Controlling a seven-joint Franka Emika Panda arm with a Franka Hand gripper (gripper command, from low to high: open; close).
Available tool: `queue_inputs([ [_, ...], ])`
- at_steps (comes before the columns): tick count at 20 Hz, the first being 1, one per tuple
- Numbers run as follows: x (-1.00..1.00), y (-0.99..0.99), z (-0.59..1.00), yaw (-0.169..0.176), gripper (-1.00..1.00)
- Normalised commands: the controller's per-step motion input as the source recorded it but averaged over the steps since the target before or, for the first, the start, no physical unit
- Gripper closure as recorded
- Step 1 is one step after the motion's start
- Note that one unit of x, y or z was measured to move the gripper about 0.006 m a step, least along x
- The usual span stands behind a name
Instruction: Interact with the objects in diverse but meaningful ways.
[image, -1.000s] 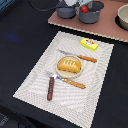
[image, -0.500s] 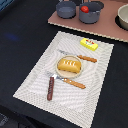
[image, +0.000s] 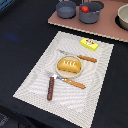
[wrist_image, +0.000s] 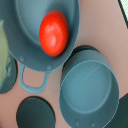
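A sausage and cutlery come first: near the front of the pale placemat (image: 30, 82) lies the brown sausage (image: 50, 88), with two orange-handled pieces (image: 74, 83) (image: 87, 58) flanking the tan plate (image: 70, 73); these two pieces look like thin, stiff, light plastic, best pinched across the handle, though lying so flat they give little to bite on. On the plate sits the golden scored bread loaf (image: 69, 65), rounded and probably hard and smooth, so a pinch across its narrow width seems safer than along its length. Beyond it, near the mat's far edge, the yellow packet block (image: 89, 44) has flat parallel faces and should be the easiest thing to hold. Farthest off, on the pinkish board (image: 107, 29), stand two grey-blue pots: an empty pot (image: 66, 8) (wrist_image: 90, 89) and a second pot (image: 90, 12) (wrist_image: 27, 30) holding the red tomato (image: 85, 8) (wrist_image: 53, 32). The tomato looks glossy and round, likely to squirt from a loose pinch, so grip it at its widest girth; the pots are best taken by a rim or a loop handle (wrist_image: 34, 80). The wrist view looks straight down on these pots, but the gripper's fingers appear in neither view, so I cannot tell whether they are parted or closed.
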Motion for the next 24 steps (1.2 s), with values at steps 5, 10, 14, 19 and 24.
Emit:
queue_inputs([
  [5,0.10,-0.73,-0.01,0.016,-1.00],
  [10,0.20,-0.67,-0.04,0.057,-1.00],
  [14,0.38,-0.54,-0.07,0.045,-1.00],
  [19,0.19,-0.63,-0.11,0.076,-1.00],
  [24,0.11,-0.57,-0.12,0.079,-1.00],
])
